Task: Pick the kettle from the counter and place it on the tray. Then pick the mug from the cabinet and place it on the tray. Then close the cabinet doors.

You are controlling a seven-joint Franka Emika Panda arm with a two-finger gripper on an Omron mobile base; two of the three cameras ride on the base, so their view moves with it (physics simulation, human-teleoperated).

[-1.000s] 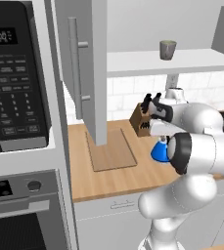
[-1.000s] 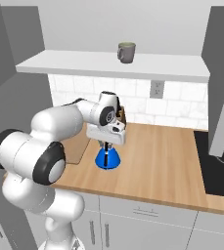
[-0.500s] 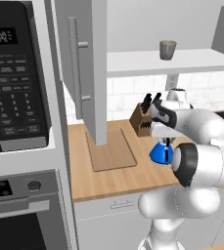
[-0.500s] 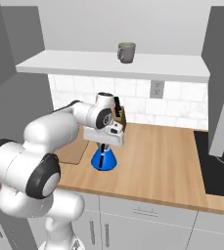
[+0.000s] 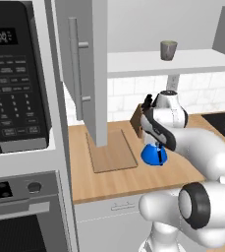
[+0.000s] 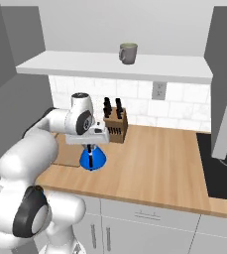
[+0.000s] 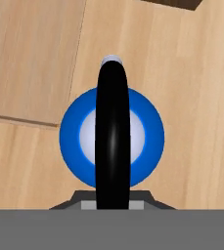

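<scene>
Blue kettle (image 7: 111,137) is held just off the counter (image 6: 149,166) on its way to the tray (image 5: 113,151), gripper (image 6: 90,147) closed narrow on its black arched handle from directly above, so it should stay level for the short hop over.

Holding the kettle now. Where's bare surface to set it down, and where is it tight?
The tray is bare, though the open cabinet door hangs over its rear part. The widest free patch is the counter between the knife block and the cooktop. It is tight around the kettle, close to the knife block and the tray's edge.
</scene>
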